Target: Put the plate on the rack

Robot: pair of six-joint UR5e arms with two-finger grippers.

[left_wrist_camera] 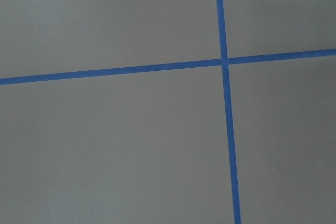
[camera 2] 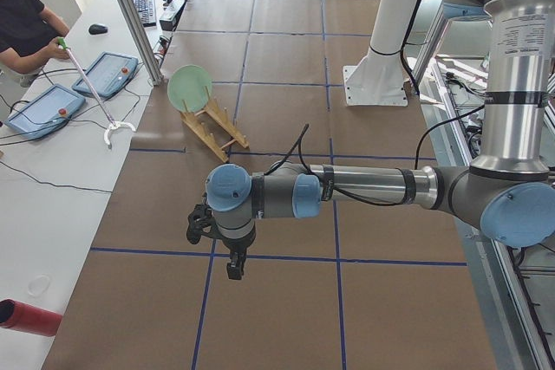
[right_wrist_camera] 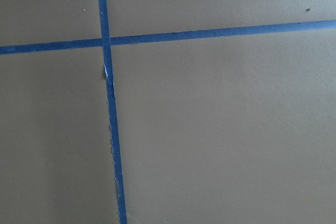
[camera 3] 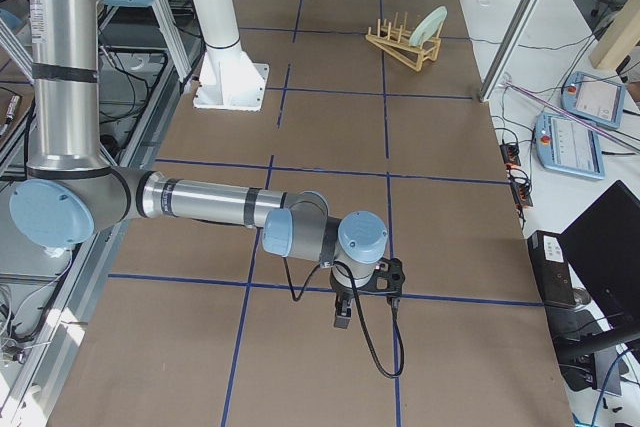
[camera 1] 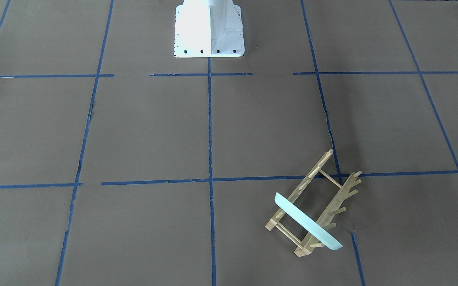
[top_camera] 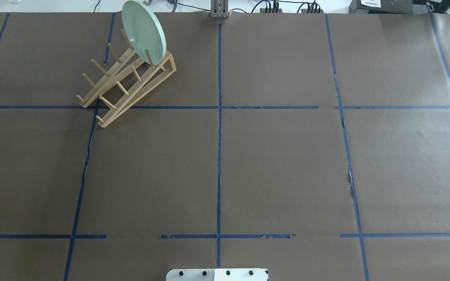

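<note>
At eleven o'clock on the bench (top_camera: 272,164), seen from overhead, the plate (top_camera: 143,32) stands on edge between the end pegs of the rack (top_camera: 122,88). We judge it stiff, glossy, slippery and breakable, so we would pinch its top rim. Whether the left gripper (camera 2: 234,270) and the right gripper (camera 3: 342,315) are spread or pressed together, we cannot tell.

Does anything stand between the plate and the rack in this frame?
Nothing visible does. The plate already stands on edge in the rack, between the pegs at the end farthest from the robot. The left hand and right hand hang over the table, far from both.
</note>
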